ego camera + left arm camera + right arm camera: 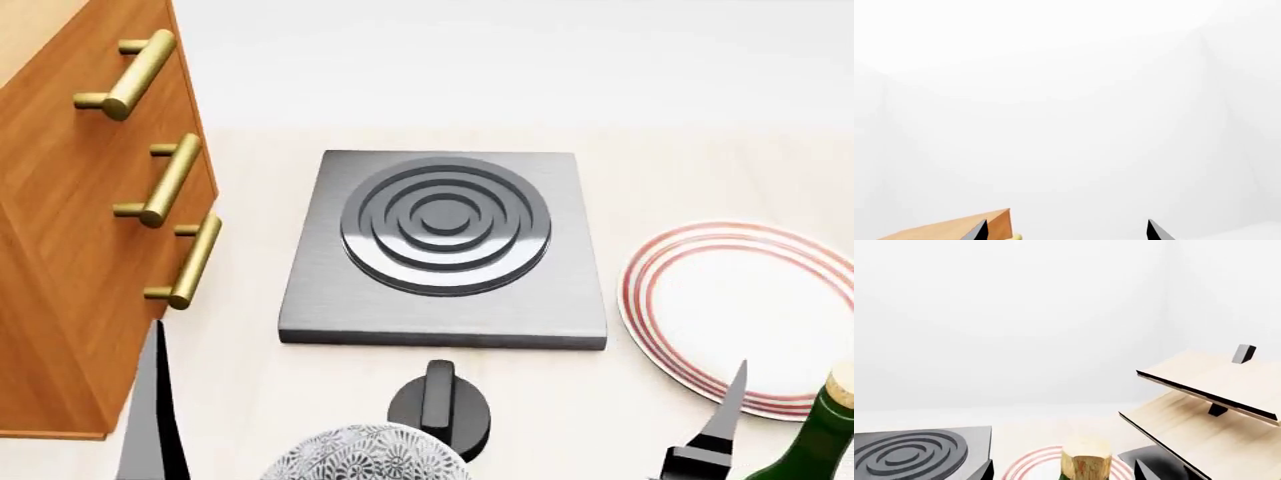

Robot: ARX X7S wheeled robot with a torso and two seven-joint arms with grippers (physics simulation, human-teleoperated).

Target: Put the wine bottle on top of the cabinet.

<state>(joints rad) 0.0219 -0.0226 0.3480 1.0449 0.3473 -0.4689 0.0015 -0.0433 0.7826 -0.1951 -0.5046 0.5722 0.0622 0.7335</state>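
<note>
Wine bottle (817, 435): lower right of head view, beside striped plate (747, 310).
Right gripper (1064, 472): jaws apart, straddling the cork.
Left gripper (1064, 231): jaws apart, empty.
Cabinet (80, 230): far left.
Risk: neck-high grasp, bottle may tip.

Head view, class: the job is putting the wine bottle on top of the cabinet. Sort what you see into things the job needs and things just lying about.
Needed:
- wine bottle
- cabinet
- right gripper, beside the bottle's cork

Lying about:
- hotplate
- striped plate
- black knob
- patterned bowl
</note>
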